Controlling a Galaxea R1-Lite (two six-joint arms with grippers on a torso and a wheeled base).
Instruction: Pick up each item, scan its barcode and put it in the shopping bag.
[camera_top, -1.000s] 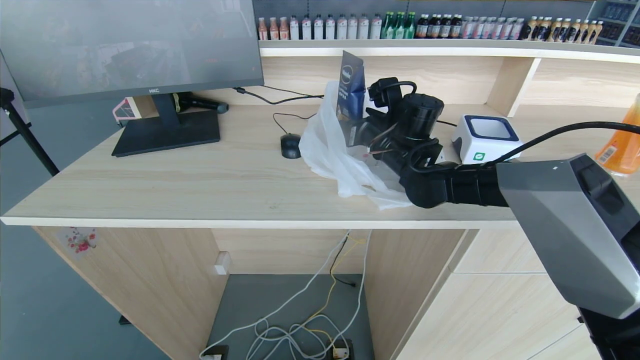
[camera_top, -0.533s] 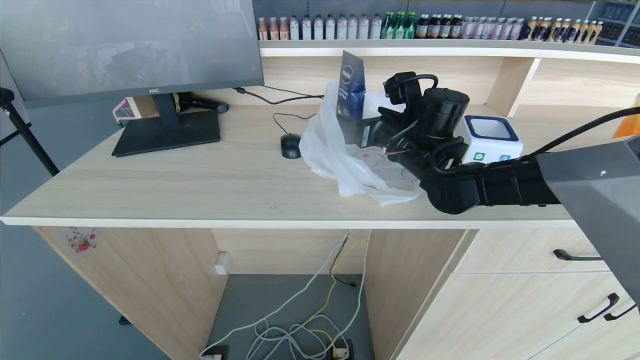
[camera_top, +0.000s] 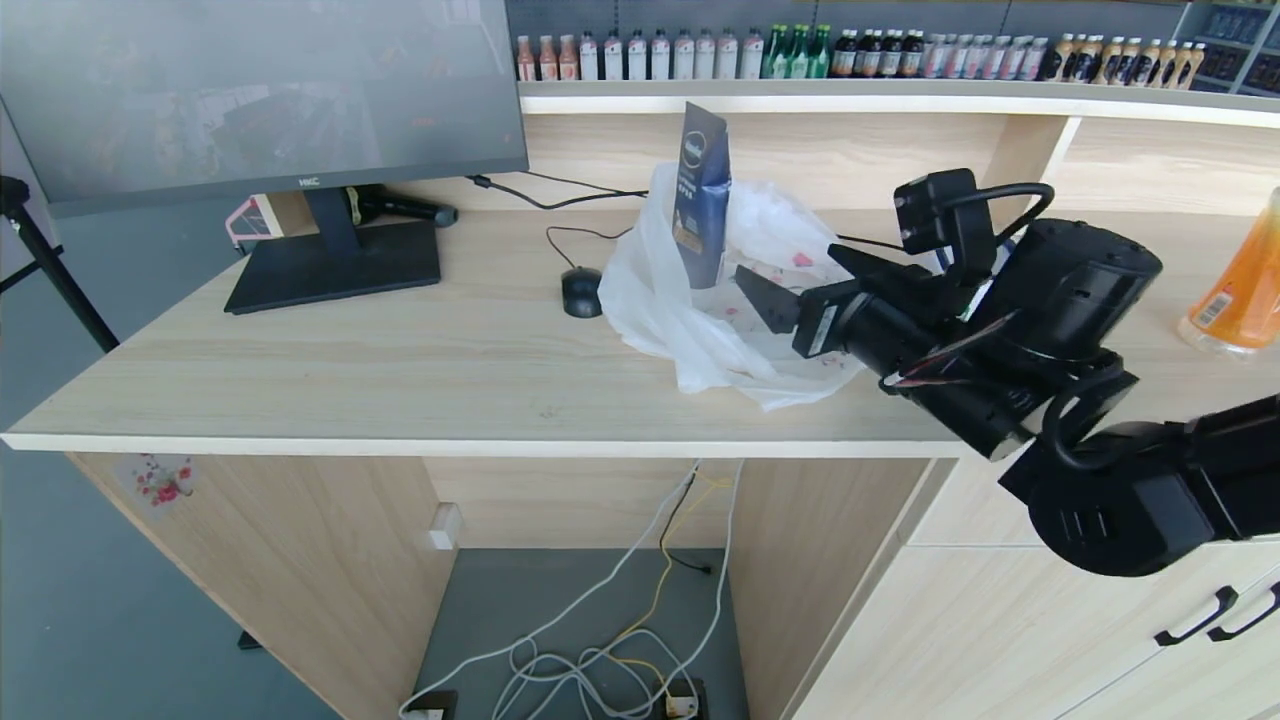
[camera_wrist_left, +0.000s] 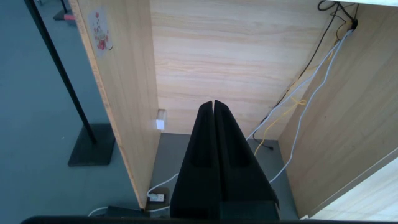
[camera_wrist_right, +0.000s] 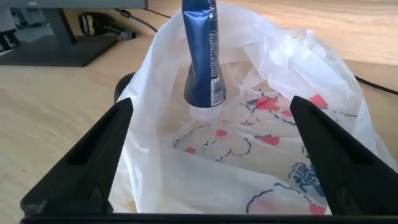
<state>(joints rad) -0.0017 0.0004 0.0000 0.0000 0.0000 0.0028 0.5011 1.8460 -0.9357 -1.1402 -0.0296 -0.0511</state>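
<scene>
A dark blue pouch (camera_top: 702, 195) stands upright inside the white plastic shopping bag (camera_top: 690, 320) on the counter; in the right wrist view the pouch (camera_wrist_right: 202, 56) sits in the bag (camera_wrist_right: 261, 143) with its barcode showing. My right gripper (camera_top: 775, 290) hovers at the bag's right side, open and empty, its fingers (camera_wrist_right: 93, 162) spread wide before the bag. An orange drink bottle (camera_top: 1235, 290) stands at the counter's far right. My left gripper (camera_wrist_left: 214, 134) hangs low beside the counter's wooden side panel, shut on nothing.
A monitor (camera_top: 260, 90) on its stand takes the counter's left back. A black mouse (camera_top: 581, 292) lies just left of the bag. Shelves of bottles (camera_top: 850, 55) run behind. Cables (camera_top: 600, 650) lie under the counter.
My right arm has pulled back out of the bag toward the right and front, leaving the pouch standing in it. The arm now covers the white scanner box.
</scene>
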